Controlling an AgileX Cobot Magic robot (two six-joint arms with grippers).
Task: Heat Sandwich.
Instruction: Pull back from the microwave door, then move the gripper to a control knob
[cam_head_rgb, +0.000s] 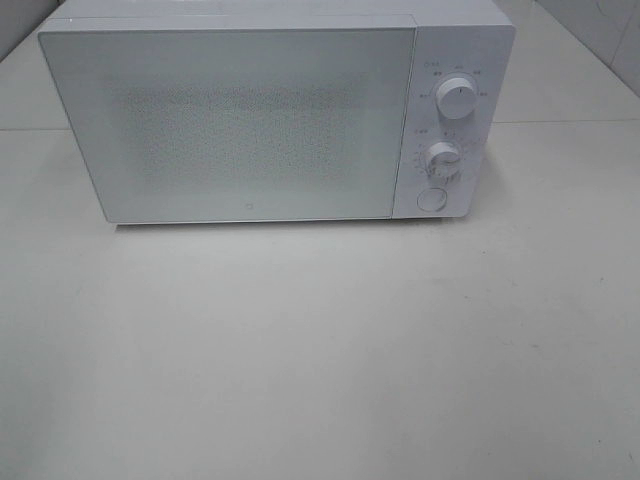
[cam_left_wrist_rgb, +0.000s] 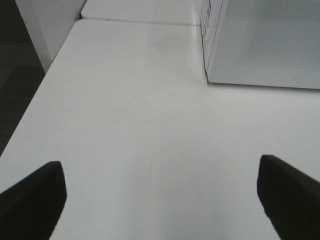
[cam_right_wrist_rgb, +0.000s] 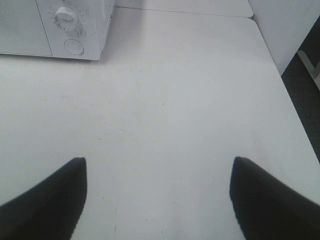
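White plastic is filling most of our high view: a microwave (cam_head_rgb: 250, 120) is standing at the far side of a pale table (cam_head_rgb: 320, 350), its door (cam_head_rgb: 230, 125) sitting shut and flush with the front. On the control strip to the right of the door we are seeing an upper knob (cam_head_rgb: 457, 101), a lower knob (cam_head_rgb: 440, 158) just beneath it, and a round button (cam_head_rgb: 431, 199) at the bottom. The sandwich is showing in none of our three views, and the frosted door is hiding what lies behind it, so we cannot tell where it is.

Our left gripper (cam_left_wrist_rgb: 160, 167) is hovering over bare tabletop to the near left of the microwave, whose left side wall is appearing ahead of it. Its dark fingers (cam_left_wrist_rgb: 35, 200) are standing wide apart with nothing between them.

Our right gripper (cam_right_wrist_rgb: 158, 162) is hanging over the table to the near right, facing the control strip, where the lower knob and the round button are showing. Its fingers (cam_right_wrist_rgb: 270, 200) are likewise spread well apart, gripping nothing and touching nothing.

Past the table's left edge a dark floor (cam_left_wrist_rgb: 15, 75) is showing in the left wrist view.
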